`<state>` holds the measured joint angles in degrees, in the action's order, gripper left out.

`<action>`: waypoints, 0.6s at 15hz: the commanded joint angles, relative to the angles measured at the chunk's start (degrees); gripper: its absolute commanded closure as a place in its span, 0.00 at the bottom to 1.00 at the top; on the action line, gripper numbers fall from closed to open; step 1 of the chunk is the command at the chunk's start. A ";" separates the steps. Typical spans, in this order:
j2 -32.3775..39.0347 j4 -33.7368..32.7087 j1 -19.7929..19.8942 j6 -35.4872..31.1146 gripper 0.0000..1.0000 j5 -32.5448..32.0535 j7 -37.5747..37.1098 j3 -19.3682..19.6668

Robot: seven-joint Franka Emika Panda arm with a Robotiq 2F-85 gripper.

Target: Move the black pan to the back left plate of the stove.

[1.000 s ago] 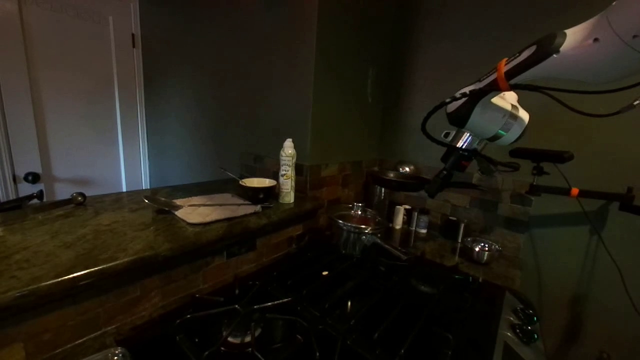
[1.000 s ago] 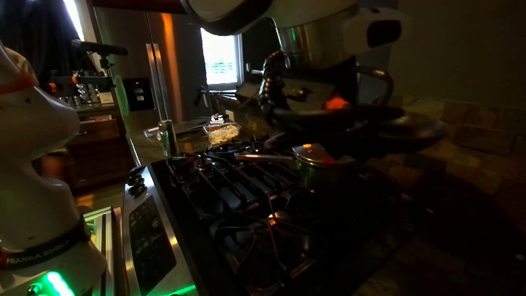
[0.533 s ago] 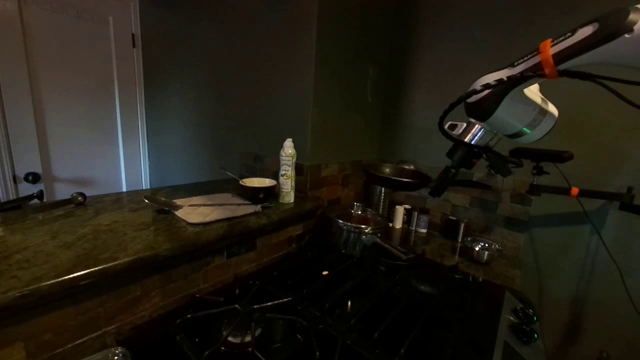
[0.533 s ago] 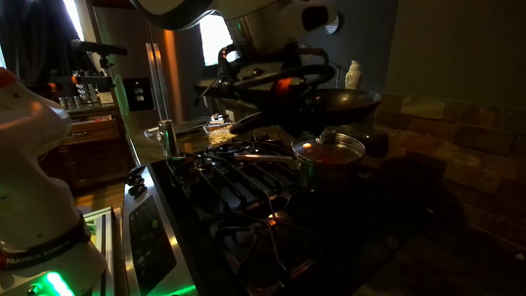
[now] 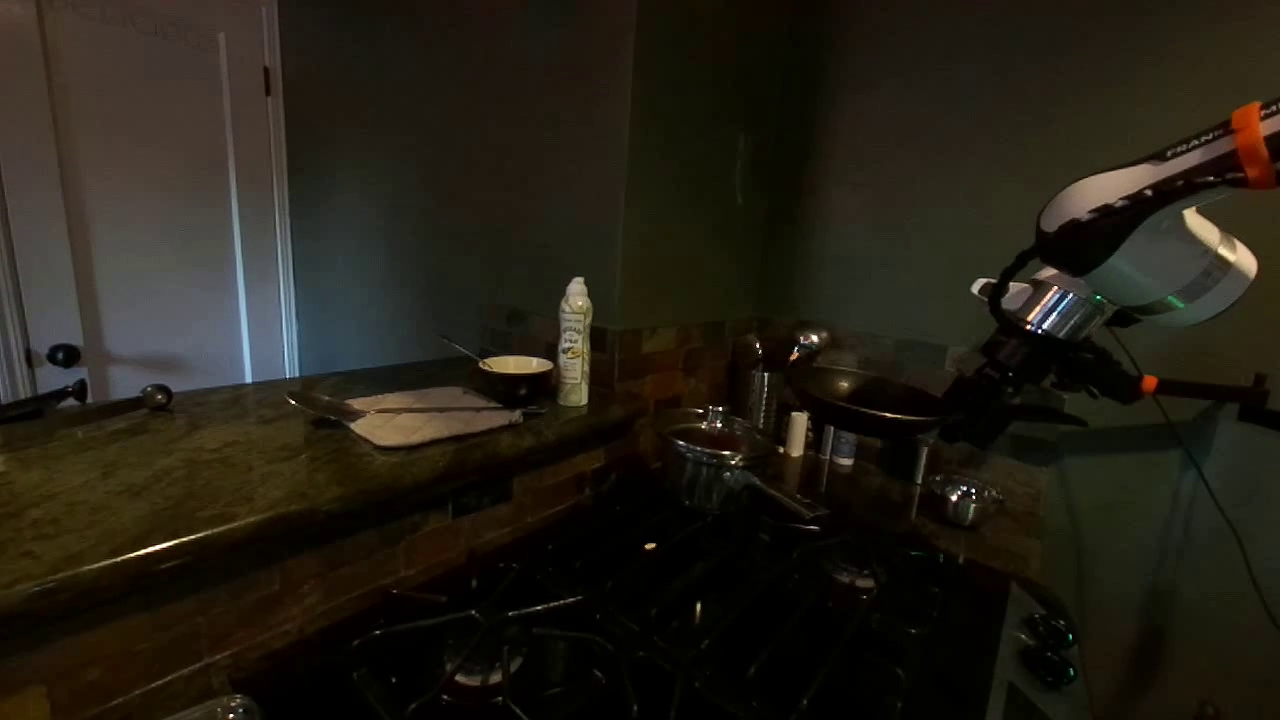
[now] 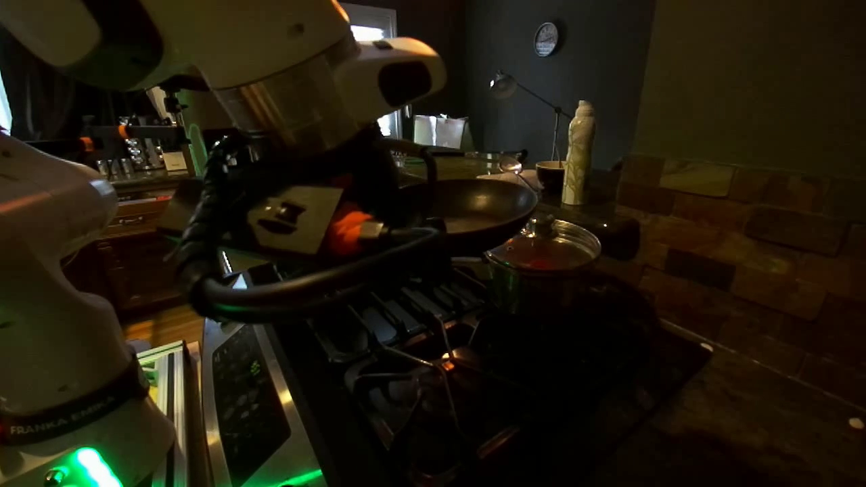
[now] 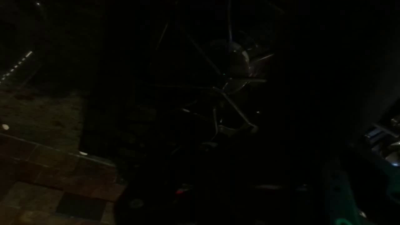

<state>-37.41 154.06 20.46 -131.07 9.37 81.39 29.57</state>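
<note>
Hanging midair: black pan (image 5: 862, 402), pincer (image 5: 960, 418) pinching its handle (image 5: 1045, 413) near rim, handle tip jutting beyond grip.

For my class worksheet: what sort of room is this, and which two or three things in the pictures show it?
A kitchen, probably one in a home: it has a stove with burner grates, a lidded pot standing on that stove, and a black pan.

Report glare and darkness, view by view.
Wrist view: nearly black, burner grate reduced to faint glints. Both exterior views: dim, with highlights on the pot lid and inside the black pan. In an exterior view, the robot's base light glares green-white.
</note>
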 commanded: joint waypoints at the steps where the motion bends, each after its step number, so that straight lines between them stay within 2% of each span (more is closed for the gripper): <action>1: -8.14 6.38 0.94 3.12 1.00 -3.44 -0.67 -2.06; 2: -8.88 7.11 0.30 3.72 1.00 -4.05 -1.17 -3.11; 3: -4.17 4.10 -0.58 2.21 1.00 -3.14 -0.62 -0.49; 8: -6.49 5.70 -0.90 3.03 1.00 -4.10 -1.07 -2.13; 9: -7.19 5.61 -2.82 3.06 1.00 -2.56 -0.83 -2.49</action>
<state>-43.37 159.71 20.56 -128.08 6.31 81.22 26.46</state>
